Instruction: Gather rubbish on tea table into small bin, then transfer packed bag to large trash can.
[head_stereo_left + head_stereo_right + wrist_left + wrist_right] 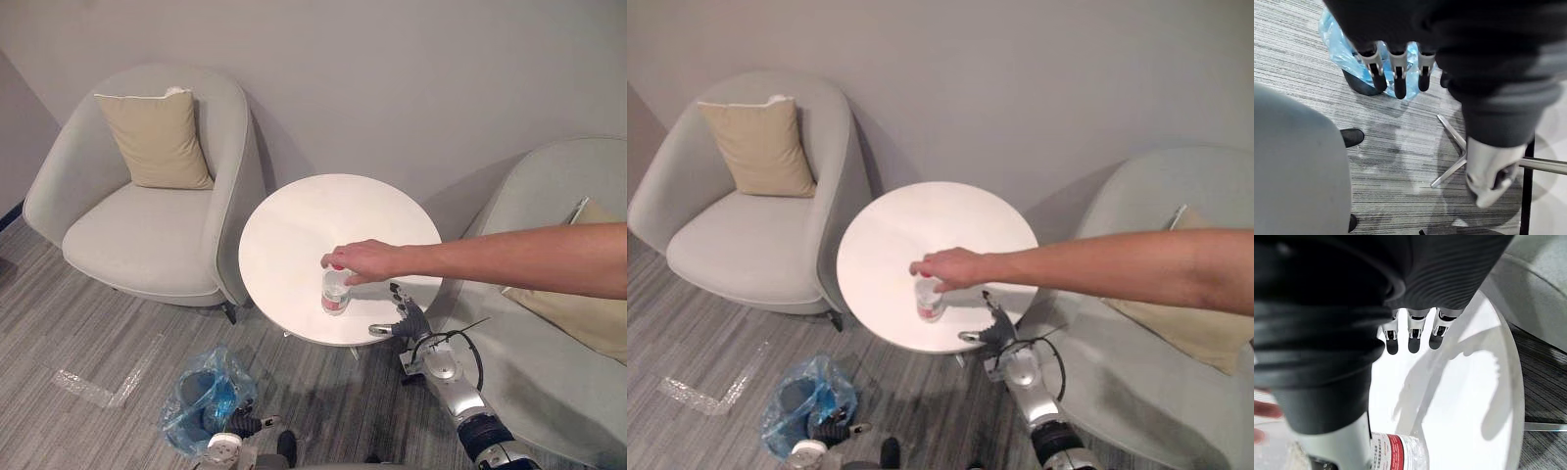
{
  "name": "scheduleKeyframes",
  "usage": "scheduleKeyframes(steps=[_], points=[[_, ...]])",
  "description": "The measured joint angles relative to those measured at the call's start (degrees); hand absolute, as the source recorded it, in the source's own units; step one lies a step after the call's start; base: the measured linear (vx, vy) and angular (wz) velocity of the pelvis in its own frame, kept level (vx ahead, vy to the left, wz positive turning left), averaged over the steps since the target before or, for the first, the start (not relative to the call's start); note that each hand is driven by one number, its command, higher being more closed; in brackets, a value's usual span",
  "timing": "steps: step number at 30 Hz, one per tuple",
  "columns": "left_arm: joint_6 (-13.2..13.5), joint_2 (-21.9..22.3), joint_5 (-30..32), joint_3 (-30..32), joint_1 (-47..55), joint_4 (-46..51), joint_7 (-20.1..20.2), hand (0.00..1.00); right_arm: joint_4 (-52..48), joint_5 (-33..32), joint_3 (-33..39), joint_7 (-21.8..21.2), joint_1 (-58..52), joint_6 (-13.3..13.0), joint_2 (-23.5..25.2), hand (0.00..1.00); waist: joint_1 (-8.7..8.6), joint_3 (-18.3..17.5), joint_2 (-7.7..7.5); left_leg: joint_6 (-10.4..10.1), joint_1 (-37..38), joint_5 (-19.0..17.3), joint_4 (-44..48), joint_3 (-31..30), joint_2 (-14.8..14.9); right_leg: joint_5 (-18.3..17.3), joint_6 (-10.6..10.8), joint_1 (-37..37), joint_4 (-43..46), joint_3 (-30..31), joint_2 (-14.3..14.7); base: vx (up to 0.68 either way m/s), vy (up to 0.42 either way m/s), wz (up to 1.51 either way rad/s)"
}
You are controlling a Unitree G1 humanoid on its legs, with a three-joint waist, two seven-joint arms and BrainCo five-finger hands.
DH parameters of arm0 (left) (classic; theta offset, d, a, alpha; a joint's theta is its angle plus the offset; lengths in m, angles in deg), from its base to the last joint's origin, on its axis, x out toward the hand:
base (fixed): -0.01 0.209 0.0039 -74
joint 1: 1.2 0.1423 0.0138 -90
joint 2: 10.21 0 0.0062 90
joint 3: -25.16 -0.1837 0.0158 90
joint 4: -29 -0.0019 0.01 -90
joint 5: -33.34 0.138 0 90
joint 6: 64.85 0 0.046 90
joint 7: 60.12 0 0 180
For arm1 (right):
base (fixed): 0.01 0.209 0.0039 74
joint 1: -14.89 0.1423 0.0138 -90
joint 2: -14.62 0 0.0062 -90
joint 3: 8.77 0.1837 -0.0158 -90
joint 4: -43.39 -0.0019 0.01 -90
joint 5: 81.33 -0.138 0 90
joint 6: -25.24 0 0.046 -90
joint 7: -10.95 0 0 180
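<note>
The clear plastic bottle with a red label [335, 294] stands near the lower edge of the round white counter [323, 211], with a person's hand [362, 259] on its top. Just to its right, the right hand [407, 318] reaches over the rim, fingers [1411, 339] straight, apart and empty. At lower left, the left hand [1396, 68] hangs with fingers straight beside the blue-bagged small bin [201, 397]; its thumb is stretched out away from them.

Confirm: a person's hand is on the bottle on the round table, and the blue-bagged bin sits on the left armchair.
Not quite: the left eye view shows the blue-bagged bin on the floor, not on the armchair. The person's hand is on the bottle on the round table.
</note>
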Motion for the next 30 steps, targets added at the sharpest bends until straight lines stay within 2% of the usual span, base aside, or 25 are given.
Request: scheduleKeyframes(steps=[11, 20, 24, 30], points=[[0.01, 0.04, 0.05, 0.08, 0.41, 1.21, -0.01, 0.00, -0.40, 2.96, 0.06, 0.61, 0.35, 0.13, -0.17, 0.00, -0.04, 0.79, 0.76, -0.21, -0.13, 0.53, -0.02, -0.87, 0.00, -0.35, 0.56, -0.55, 0.80, 0.03, -0.03, -0.06, -0.003, 0.03], [0.03, 0.03, 0.06, -0.10, 0.41, 1.89, 0.00, 0.00, -0.42, 6.22, -1.35, 0.54, 4.71, 0.12, -1.14, 0.00, 0.01, 1.45, 1.45, -0.20, -0.66, 0.52, 0.01, -1.26, -0.16, -0.34, 0.56, -0.76, 0.34, 0.04, -0.01, 0.01, -0.005, 0.01], [0.10, 0.04, 0.00, -0.11, 0.43, 2.22, -0.04, 0.00, -0.39, 6.11, -2.15, 1.16, 5.83, 0.14, -1.15, 0.00, 0.58, 1.71, 1.63, -0.20, -1.02, 0.53, 0.01, -1.83, -0.20, -0.34, 0.55, -0.78, 0.23, -0.37, 0.03, -0.01, -0.008, 0.07], [1.18, 0.04, -1.19, -0.02, 0.32, 2.61, -0.03, 0.00, -0.07, 2.51, -3.47, 1.18, 9.97, 0.14, -1.19, 0.00, 1.15, 3.15, 2.14, -0.25, -1.51, 0.59, 0.00, -2.59, -0.27, -0.36, 0.55, -0.96, 0.23, -0.96, 0.01, -0.03, -0.007, 0.05]])
